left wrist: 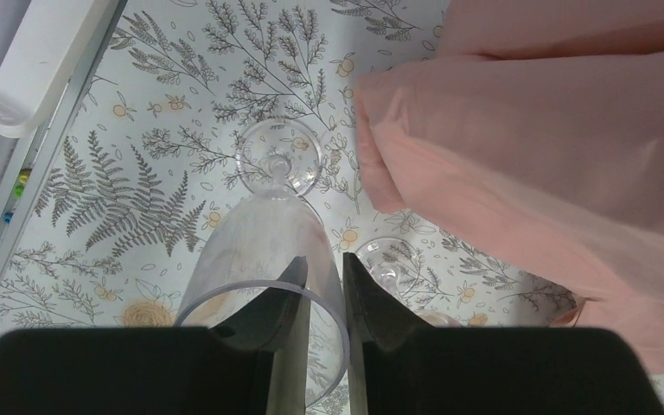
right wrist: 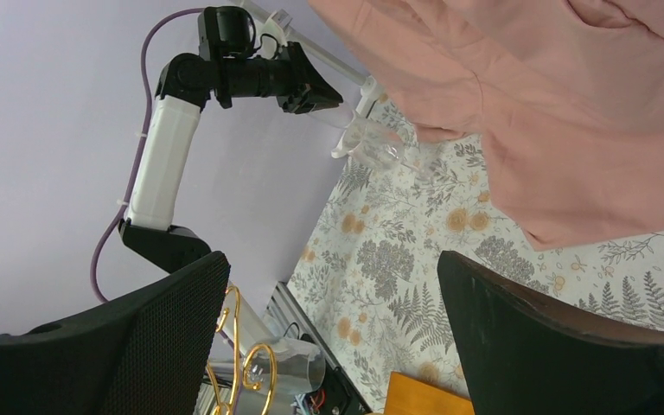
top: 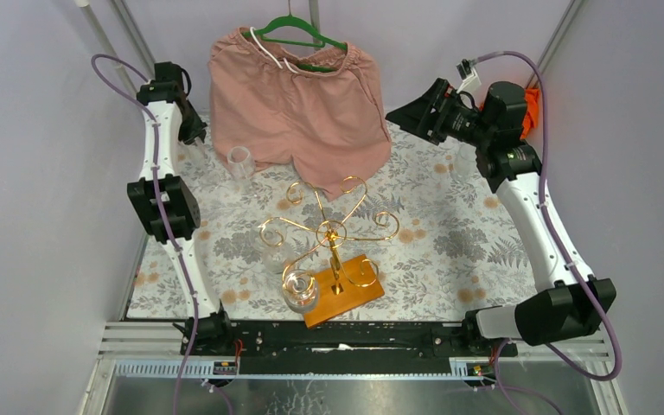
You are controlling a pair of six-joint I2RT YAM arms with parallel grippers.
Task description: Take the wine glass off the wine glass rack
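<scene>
Left arm reaches to the far-left corner. The left gripper [left wrist: 322, 264] is narrowed on the rim of a clear wine glass [left wrist: 264, 233], which is upright and well apart from the gold scroll-armed rack on an orange-brown wooden base [top: 333, 238]. The right gripper [top: 406, 117] is raised, its fingers wide and empty. Overhead count is three glasses, with two further clear glasses [top: 300, 290] at the rack. Only the left wrist view shows one finger inside the bowl.

Gold rack [top: 333, 232], pink shorts [top: 298, 104]
</scene>
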